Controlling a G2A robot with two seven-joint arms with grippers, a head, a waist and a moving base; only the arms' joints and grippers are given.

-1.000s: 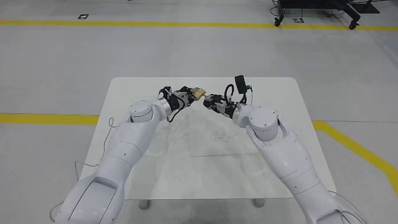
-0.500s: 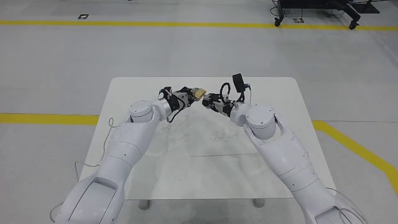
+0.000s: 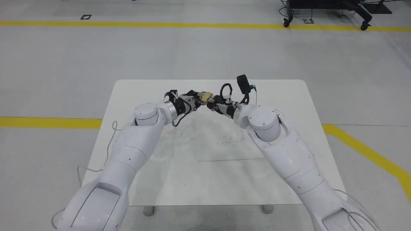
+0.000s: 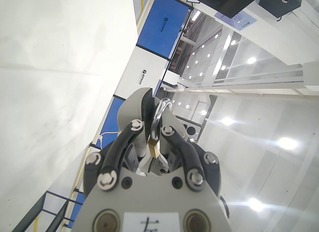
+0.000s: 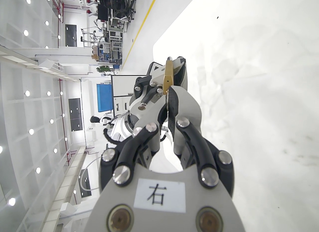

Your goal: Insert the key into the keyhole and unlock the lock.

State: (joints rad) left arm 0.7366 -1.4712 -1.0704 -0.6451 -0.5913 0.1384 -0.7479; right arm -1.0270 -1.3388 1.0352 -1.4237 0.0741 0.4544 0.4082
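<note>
Contact, or very nearly. Nearest, right gripper [image 5: 167,93]: pinched shut, on the key, seen edge-on between the pads [image 5: 172,108]. Has crept toward the lock [image 5: 168,74] over the last second and now meets its brass underside, where a gap stood before. Just past the lock, left gripper [image 4: 158,105]: clamped on it, shackle up at the fingertips, brass body back toward the palm; no shift in that hold. Well below the lock, table [image 3: 192,179]. By judgement, approach finished and insertion in hand. Cannot tell whether the blade has entered the keyhole. Next, likely a straight push along the lock's axis, then a turn; any tilt could jam or twist the lock in its clamp.
</note>
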